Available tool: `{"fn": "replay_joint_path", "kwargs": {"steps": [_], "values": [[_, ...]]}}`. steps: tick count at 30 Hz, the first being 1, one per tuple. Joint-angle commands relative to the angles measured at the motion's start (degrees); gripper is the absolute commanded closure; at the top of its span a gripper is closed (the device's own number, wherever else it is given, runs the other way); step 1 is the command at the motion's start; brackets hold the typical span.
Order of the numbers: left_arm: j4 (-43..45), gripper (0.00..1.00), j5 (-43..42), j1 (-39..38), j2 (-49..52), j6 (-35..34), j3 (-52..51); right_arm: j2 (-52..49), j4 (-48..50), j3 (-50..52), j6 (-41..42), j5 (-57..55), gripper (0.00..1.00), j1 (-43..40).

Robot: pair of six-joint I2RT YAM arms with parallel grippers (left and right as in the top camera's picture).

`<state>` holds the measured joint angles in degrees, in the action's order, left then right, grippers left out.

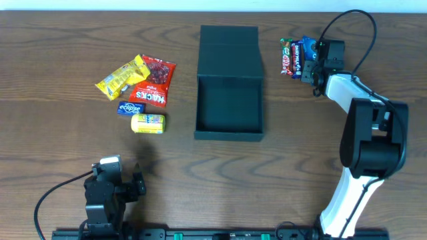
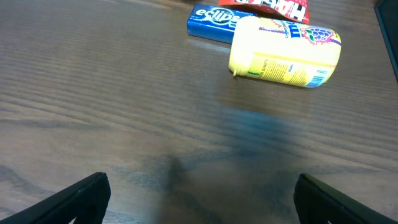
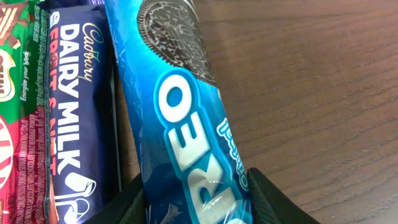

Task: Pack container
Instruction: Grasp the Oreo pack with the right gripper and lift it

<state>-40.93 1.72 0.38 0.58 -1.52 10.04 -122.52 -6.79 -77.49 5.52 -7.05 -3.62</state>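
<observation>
Grasps Oreo pack's (image 3: 180,106) end in right gripper (image 3: 199,199) — could slip on slick wrapper, or drag Dairy Milk bar (image 3: 78,118) alongside.

Brown wood tabletop (image 1: 53,100). Centre: open container (image 1: 229,107). Left: yellow packet (image 1: 122,78), red bag (image 1: 153,81), blue Eclipse pack (image 1: 130,108), yellow tube (image 1: 148,123). Upper right of the overhead view: red-green bar (image 3: 15,124), Dairy Milk bar (image 3: 74,124), Oreo pack (image 3: 180,124), side by side.

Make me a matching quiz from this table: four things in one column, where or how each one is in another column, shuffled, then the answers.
1 container
2 Oreo packet
3 yellow tube
4 Dairy Milk bar

A between the right jaws
B on its side, left of the container
C open, nothing inside
D purple wrapper

Pairs: 1-C, 2-A, 3-B, 4-D
</observation>
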Motion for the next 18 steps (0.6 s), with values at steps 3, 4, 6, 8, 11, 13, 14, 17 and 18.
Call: {"fn": "replay_joint_path", "kwargs": {"steps": [3, 4, 6, 8, 11, 13, 14, 17, 18], "values": [[-0.4, 0.04, 0.2, 0.3, -0.4, -0.6, -0.8, -0.3, 0.0, -0.6, 0.0, 0.0, 0.66, -0.5], [-0.4, 0.04, 0.2, 0.3, -0.4, -0.6, -0.8, 0.1, 0.0, -0.8, 0.0, 0.0, 0.67, -0.5], [-0.4, 0.05, 0.2, 0.3, -0.4, -0.6, -0.8, 1.1, 0.0, -1.5, 0.0, 0.0, 0.67, -0.5], [-0.4, 0.05, 0.2, 0.3, -0.4, -0.6, -0.8, 2.7, 0.0, -2.3, 0.0, 0.0, 0.67, -0.5], [-0.4, 0.05, 0.2, 0.3, -0.4, -0.6, -0.8, 6.7, -0.1, -3.5, -0.1, 0.0, 0.70, -0.5], [-0.4, 0.05, 0.2, 0.3, -0.4, -0.6, -0.8, 9.9, -0.3, -3.5, -0.1, 0.0, 0.79, -0.4], [-0.4, 0.05, 0.2, 0.3, -0.4, -0.6, -0.8, 11.7, -0.7, -3.5, -0.1, 0.0, 0.83, -0.3], [-0.4, 0.05, 0.2, 0.3, -0.4, -0.6, -0.8, 16.9, -2.2, -3.5, -1.8, 0.9, 0.99, 0.2], [-0.4, 0.05, 0.2, 0.3, -0.4, -0.6, -0.8, 18.8, -2.8, -3.5, -4.3, 2.7, 0.98, 0.4]]}}
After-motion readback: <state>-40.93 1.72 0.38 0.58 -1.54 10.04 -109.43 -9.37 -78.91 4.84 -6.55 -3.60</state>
